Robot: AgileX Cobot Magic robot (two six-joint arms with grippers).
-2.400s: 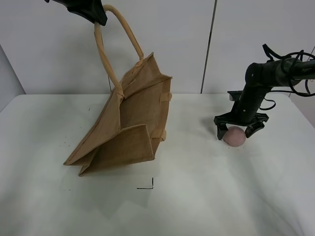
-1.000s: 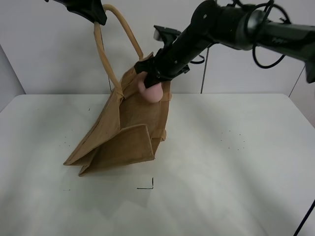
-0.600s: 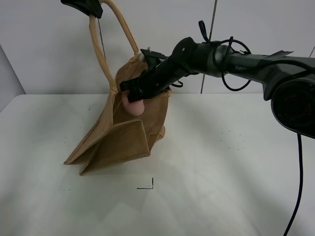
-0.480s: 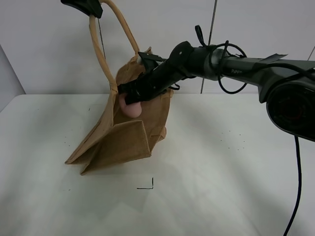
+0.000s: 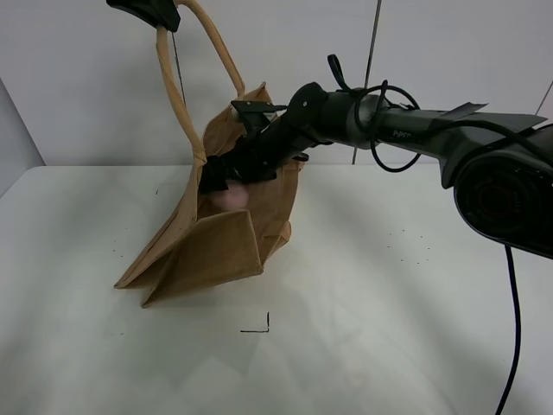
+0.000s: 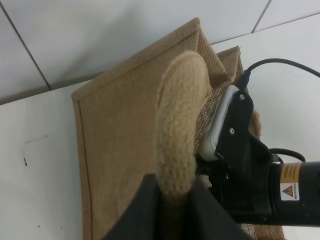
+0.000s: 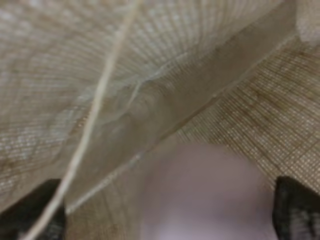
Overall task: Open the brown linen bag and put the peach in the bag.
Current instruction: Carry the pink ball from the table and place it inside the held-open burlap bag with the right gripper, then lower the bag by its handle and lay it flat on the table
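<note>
**A:** High view first: where is the bag sitting?

**B:** The bag is leaning on the counter over at 9 o'clock, with its mouth end raised. Up at 11 o'clock, the left gripper is pinching one handle and holding it taut.

**A:** And the other arm?

**B:** The right gripper is reaching in from 3 o'clock into the bag's mouth. The peach is showing as a pink blur at the gripper's 6 o'clock, inside the bag. From here I cannot tell whether it is touching the fingers.

**A:** Left wrist?

**B:** The left gripper is squeezing the fuzzy handle between its two dark fingers. The bag's flat side is lying beyond it. The right arm is pushing into the opening just beside the handle.

**A:** Right wrist?

**B:** Coarse weave is filling the picture. The right gripper's fingers are standing wide apart, so it is gaping. The blurred peach is sitting between them, clear of one finger and very near the other, with the bag's wall behind it.
</note>
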